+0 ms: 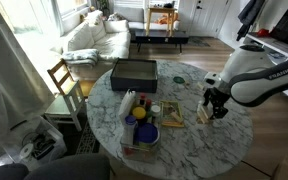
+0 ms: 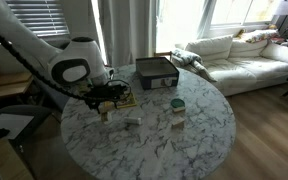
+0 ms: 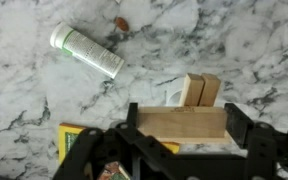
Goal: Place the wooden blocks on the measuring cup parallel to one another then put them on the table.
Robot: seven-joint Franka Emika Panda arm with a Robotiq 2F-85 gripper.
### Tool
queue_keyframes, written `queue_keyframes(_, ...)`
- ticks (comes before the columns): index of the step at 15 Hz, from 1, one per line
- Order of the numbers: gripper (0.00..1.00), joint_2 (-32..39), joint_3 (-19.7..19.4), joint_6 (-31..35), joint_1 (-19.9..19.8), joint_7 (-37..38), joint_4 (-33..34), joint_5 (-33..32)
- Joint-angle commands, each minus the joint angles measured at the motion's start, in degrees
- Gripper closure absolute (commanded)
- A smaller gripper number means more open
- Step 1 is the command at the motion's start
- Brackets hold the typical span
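While the arm hangs low over the table point(image 1: 194, 140), the gripper point(image 3: 184, 118) points straight down. Its jaws are set wide and clamp a long wooden block point(image 3: 179, 123) by its two ends. The block lies level across the span between the black fingers point(image 3: 132, 120). Its underside sits above the marble, though I can't tell by how much.

Just beyond it in the wrist view, two short wooden blocks point(image 3: 201, 90) stand side by side on the table, touching each other, with long sides parallel. They are right behind the held block, toward its right half.

Far left in the wrist view, a white-and-green tube point(image 3: 86, 51) lies flat at an angle, well apart from the blocks. A small brown spot point(image 3: 119, 22) sits beyond it, too small to identify. A yellow edge point(image 3: 72, 130) shows near left beside the gripper.

In an exterior view the gripper point(image 1: 216, 108) is over the right part of the table, with a black tray point(image 1: 134, 72) at the far edge and a blue-lidded tub point(image 1: 142, 130) on the near left.
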Motion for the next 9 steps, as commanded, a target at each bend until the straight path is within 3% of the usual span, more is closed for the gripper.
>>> queue_keyframes(1, 0.41, -1.06, 0.29, -0.11, 0.27, -0.13, -0.91, -0.88)
queue_keyframes(9, 0.41, -1.68, 0.38, -1.04, 0.78, 1.04, -1.16, -1.93)
